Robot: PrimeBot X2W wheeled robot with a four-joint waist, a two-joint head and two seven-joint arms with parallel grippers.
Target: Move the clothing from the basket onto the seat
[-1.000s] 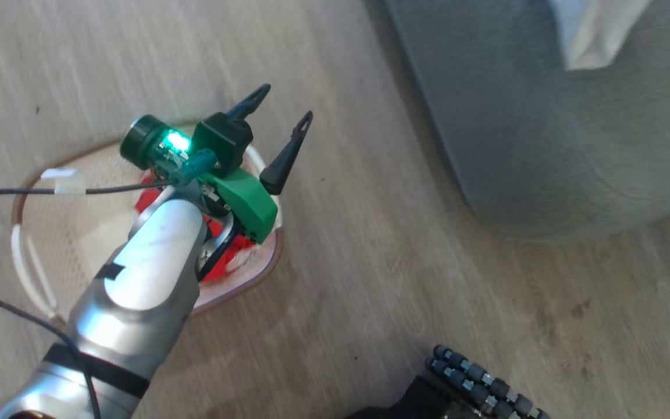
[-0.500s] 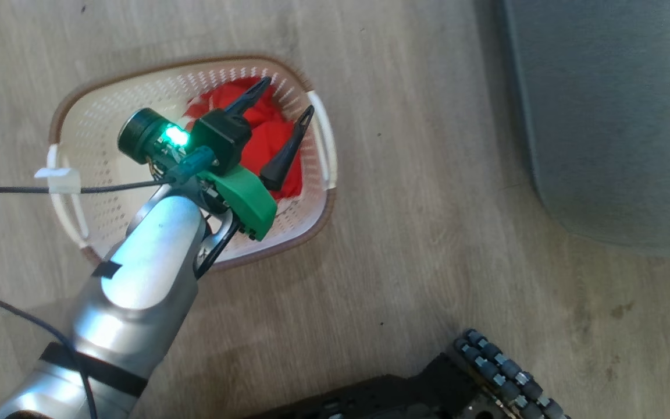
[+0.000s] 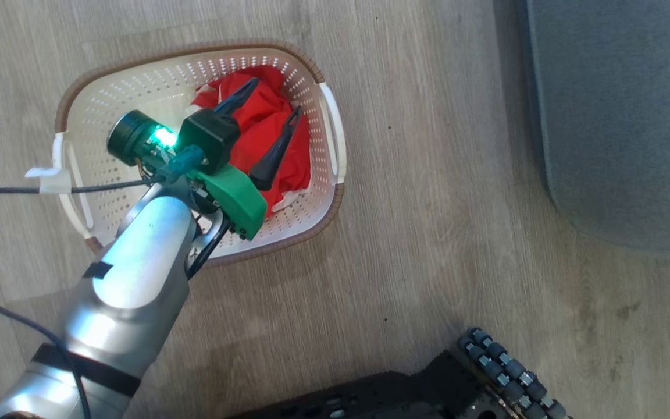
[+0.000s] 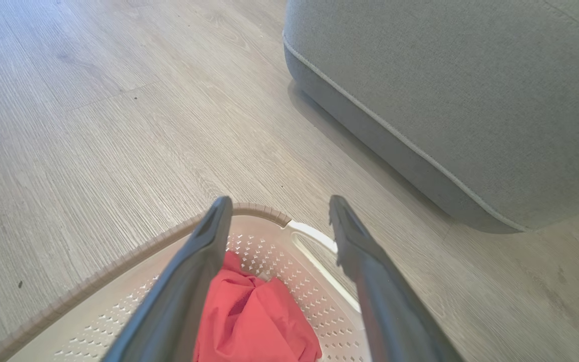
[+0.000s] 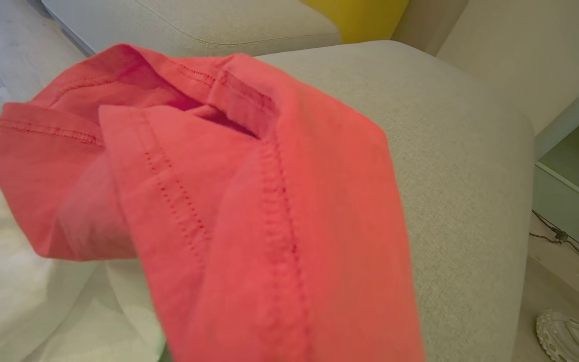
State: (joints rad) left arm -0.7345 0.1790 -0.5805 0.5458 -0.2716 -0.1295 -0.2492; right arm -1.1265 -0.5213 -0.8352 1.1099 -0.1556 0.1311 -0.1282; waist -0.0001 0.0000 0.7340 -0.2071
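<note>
While I watch the head view, the basket [image 3: 137,58] sits on the wood-look floor [image 3: 428,262] with its long axis running nearly across the picture, one white handle at each short end, the right-hand end turned toward the seat [image 3: 620,116] but well apart from it. It is cream, perforated, with a brown woven-look rim. The clothing [image 3: 262,119] left in it is a crumpled bright red heap with a sliver of white at its lower edge, bunched against the seat-side end; its longer dimension runs across the basket's short width. My left end effector [image 3: 275,96] hangs over that heap, fingers spread wide and empty, pointing toward the basket's far corner; in the left wrist view the two fingers [image 4: 189,281] frame the red cloth [image 4: 254,322] and the basket wall [image 4: 118,261], with the grey seat [image 4: 445,100] beyond. In the right wrist view another red garment [image 5: 269,201] with stitched hems drapes close to the lens above the seat cushion [image 5: 445,151], white fabric below it. The right end effector is closed tight, fingers hidden by cloth, so I cannot tell whether it pinches it.
</note>
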